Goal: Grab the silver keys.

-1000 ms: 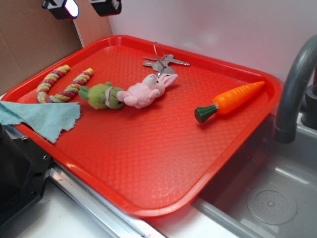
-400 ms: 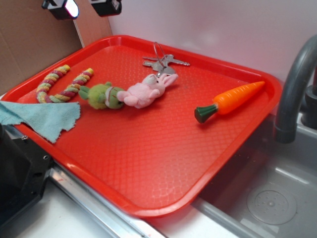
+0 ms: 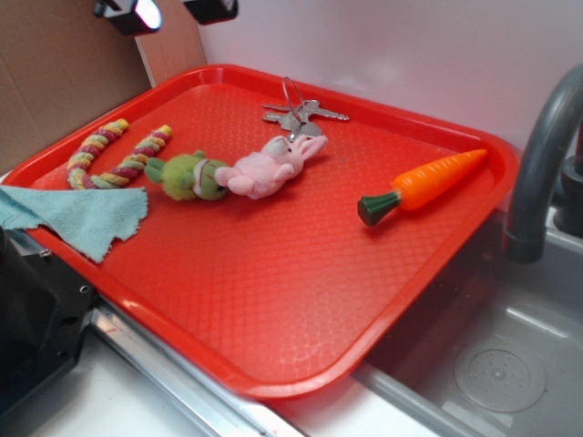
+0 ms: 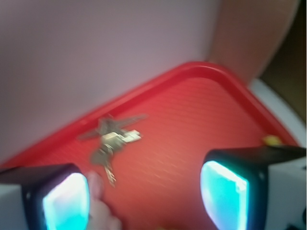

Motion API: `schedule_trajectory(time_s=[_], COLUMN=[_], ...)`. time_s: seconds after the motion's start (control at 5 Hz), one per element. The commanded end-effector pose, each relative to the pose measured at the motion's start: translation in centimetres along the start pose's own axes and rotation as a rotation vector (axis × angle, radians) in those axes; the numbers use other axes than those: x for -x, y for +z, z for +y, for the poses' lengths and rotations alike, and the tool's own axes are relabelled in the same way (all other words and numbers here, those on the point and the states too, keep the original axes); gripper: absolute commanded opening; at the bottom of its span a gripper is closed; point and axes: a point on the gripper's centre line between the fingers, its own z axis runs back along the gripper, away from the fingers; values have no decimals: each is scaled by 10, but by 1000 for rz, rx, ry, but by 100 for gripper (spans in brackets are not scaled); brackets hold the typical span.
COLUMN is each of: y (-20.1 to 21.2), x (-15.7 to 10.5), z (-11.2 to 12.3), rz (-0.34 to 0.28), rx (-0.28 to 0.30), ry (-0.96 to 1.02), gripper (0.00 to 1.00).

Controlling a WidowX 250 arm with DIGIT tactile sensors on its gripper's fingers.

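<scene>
gripper [image 3: 175, 11] spread, high over tray [image 3: 273, 346] corner, lining up | keys [image 3: 299, 113] beside bunny [image 3: 271, 167], untouched

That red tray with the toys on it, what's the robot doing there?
The robot is going after the silver keys at the back of the red tray, right by the pink bunny. Its end effector hangs open above the tray's far corner and holds nothing yet. The carrot, green plush, rope toy and blue cloth lie untouched.
</scene>
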Motion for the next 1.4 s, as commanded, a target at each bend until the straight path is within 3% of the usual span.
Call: schedule_trajectory(time_s=[0.0, 0.2, 0.4, 0.6, 0.8, 1.0, 1.2], y=[-48, -74, -83, -94, -99, -120, -109], x=[-15, -14, -14, -19, -17, -9, -8], z=[-10, -14, -13, -30, -35, -31, -32], rz=[28, 91, 94, 74, 76, 106, 84], rx=[60, 46, 16, 64, 17, -27, -41], ry=[63, 54, 46, -40, -67, -91, -108], gripper=[100, 100, 100, 100, 0, 0, 0])
